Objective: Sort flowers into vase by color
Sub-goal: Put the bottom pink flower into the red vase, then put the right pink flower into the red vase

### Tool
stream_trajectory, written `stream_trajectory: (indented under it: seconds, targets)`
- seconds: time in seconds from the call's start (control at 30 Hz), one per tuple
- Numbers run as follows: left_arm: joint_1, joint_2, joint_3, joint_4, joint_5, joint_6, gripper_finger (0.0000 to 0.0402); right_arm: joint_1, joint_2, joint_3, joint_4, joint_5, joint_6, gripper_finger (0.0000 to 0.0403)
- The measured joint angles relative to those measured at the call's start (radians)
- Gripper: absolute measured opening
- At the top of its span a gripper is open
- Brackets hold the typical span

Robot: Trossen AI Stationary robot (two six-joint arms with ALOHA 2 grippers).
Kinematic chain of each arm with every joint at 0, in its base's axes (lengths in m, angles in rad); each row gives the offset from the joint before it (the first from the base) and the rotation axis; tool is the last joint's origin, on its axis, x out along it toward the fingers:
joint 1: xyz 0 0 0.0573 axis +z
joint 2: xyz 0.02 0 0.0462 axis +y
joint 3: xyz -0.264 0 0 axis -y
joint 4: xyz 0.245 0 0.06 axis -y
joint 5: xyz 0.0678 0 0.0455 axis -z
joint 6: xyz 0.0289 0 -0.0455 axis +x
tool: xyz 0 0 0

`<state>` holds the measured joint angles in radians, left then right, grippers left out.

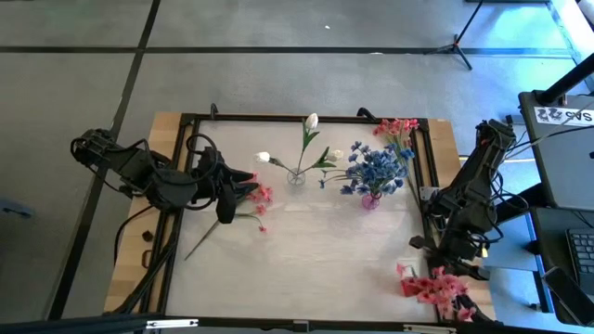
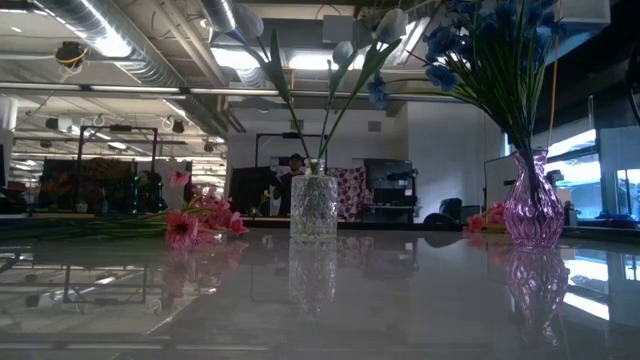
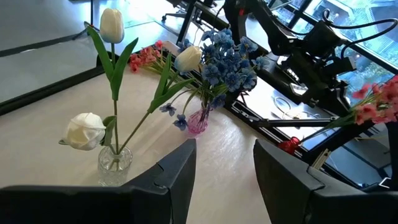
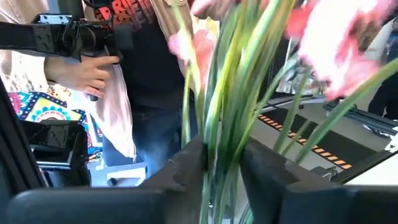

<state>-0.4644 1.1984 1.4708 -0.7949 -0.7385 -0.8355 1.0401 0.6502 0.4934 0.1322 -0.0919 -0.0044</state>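
The pale, glossy table point(image 1: 306, 250) with its black frame carries everything. Landmark: the clear cut-glass vase point(image 1: 296, 176) near the table's middle.

The left arm reaches in from the table's left edge, and the left gripper point(image 1: 243, 186) sits just left of the clear vase. Its dark fingers point(image 3: 180, 171) stand apart with nothing between them. The right arm is folded at the table's right edge, well apart from the clear vase. The right gripper point(image 4: 221, 158) is clamped on a bunch of pink-bloomed sprigs point(image 1: 436, 289) with green stems, held by the near right corner.

Right of the clear vase stands a purple glass vase point(image 2: 532, 212) filled with blue clustered blooms point(image 1: 376, 170). The clear vase itself holds three white buds point(image 3: 112, 25) on green stems, one drooping low.

A loose pink sprig point(image 1: 261, 195) lies flat on the table just left of the clear vase, beside the left gripper, its stem running toward the near left. Another pink sprig point(image 1: 397, 128) lies by the far edge, beyond the purple vase.

A person's hand point(image 4: 87, 73) shows in the room behind the right arm.
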Motion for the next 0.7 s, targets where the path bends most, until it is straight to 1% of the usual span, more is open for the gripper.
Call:
stream_trajectory:
  seconds: [0.1,0.2,0.27,0.37,0.5,0.6,0.7]
  targets:
    - [0.000,0.000,0.000,0.000,0.000,0.000,0.0156,0.000,0.000,0.000,0.000,0.003,0.000,0.0128]
    - [0.000,0.000,0.000,0.000,0.000,0.000,0.0156,0.000,0.000,0.006,-0.024,0.003,0.036,0.0167]
    - [0.000,0.000,0.000,-0.001,0.000,0.001,0.0156,0.000,0.000,0.038,-0.108,-0.001,0.060,0.0191]
    - [0.000,0.000,0.000,-0.009,0.000,0.007,0.0156,0.000,0.000,0.126,-0.289,-0.017,0.077,0.0218]
    - [0.000,0.000,0.000,-0.028,0.000,0.008,0.0156,0.000,0.000,0.255,-0.555,0.000,0.132,0.0233]
    - [0.000,0.000,0.000,-0.035,0.000,0.008,0.0156,0.000,0.000,0.346,-0.735,0.018,0.190,0.0232]
    - [0.000,0.000,0.000,-0.047,0.000,0.008,0.0156,0.000,0.000,0.427,-0.867,0.050,0.221,0.0226]
